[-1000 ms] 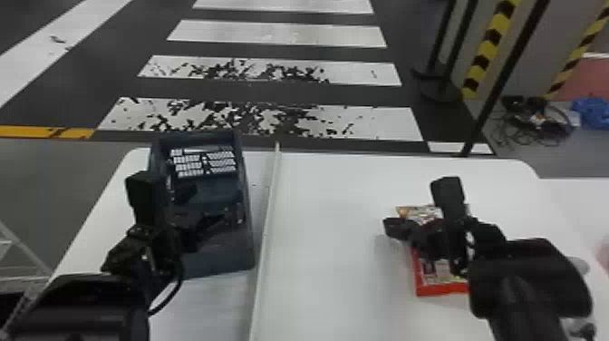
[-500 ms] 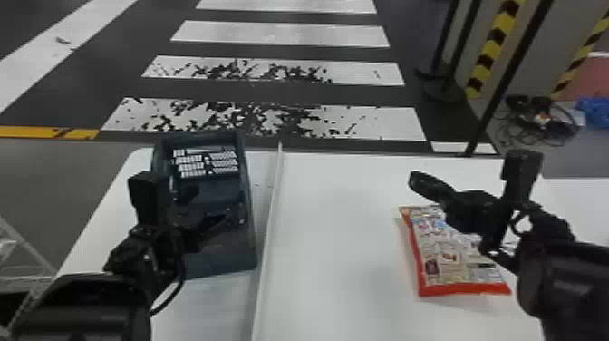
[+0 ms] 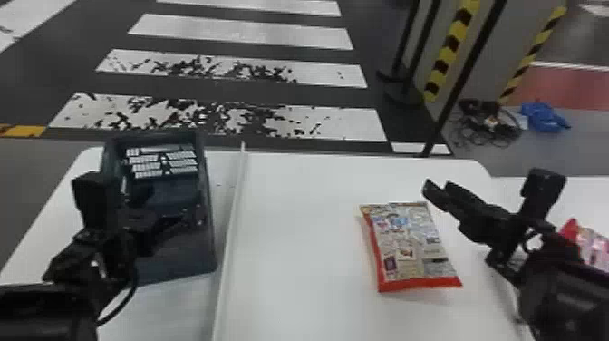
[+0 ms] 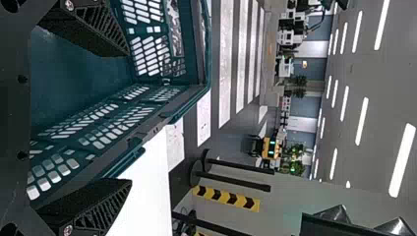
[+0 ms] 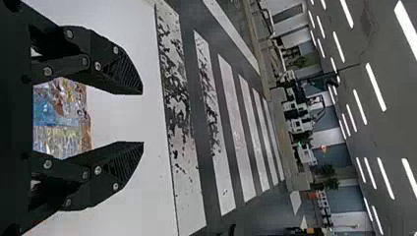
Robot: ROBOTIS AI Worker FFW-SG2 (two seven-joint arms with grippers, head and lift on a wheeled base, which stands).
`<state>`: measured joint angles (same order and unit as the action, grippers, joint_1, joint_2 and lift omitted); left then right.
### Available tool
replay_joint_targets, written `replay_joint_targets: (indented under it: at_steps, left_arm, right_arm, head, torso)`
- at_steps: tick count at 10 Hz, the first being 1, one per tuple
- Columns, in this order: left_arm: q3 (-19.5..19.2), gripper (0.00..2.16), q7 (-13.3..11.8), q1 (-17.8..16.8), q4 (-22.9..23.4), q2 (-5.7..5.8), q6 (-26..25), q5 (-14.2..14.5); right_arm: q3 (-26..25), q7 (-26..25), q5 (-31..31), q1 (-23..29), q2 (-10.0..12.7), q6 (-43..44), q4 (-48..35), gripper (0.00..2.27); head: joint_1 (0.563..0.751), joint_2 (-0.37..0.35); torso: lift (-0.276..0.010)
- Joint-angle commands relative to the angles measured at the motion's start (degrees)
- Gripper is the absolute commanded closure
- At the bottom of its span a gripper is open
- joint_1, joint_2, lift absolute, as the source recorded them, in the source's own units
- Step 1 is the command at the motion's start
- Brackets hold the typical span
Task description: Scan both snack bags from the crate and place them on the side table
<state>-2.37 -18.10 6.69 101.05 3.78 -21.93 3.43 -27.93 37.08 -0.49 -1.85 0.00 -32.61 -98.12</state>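
Your count: 1 snack bag (image 3: 591, 247), side worktop (image 3: 584, 195), likely finished; 1 flat bag (image 3: 410, 249), main worktop (image 3: 299, 272), awaiting transfer. Right hand (image 5: 143, 118) spread, near it; left hand (image 4: 130, 118) spread, at the crate (image 3: 181, 263).

White painted floor stripes (image 3: 240, 35) cross the head view's upper left and middle; tangled black cables (image 3: 491, 120) lie beside a crumpled blue bundle (image 3: 543, 117), upper right.

High head view is facing down; wrist views, closer, are sharing its eleven-o'clock crosswalk (image 3: 240, 31), left its nine-o'clock crate (image 3: 181, 256).
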Motion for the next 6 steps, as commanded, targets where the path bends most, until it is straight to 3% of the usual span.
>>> replay_joint_targets:
  at_steps: [1,6]
  left_arm:
    - [0.00,0.08,-0.01,-0.01,0.02,0.00,-0.01,-0.09]
    - [0.44,0.08,-0.09,-0.98,1.95,-0.35,-0.18,-0.18]
  right_arm:
    - [-3.53,-0.08,0.49,0.88,0.05,0.30,-0.93,0.12]
    - [-12.06,0.01,0.93,2.46,0.05,1.18,-1.46,0.12]
  head:
    - [0.695,-0.156]
    - [0.695,-0.264]
  torso:
    - [-0.098]
    - [-0.098]
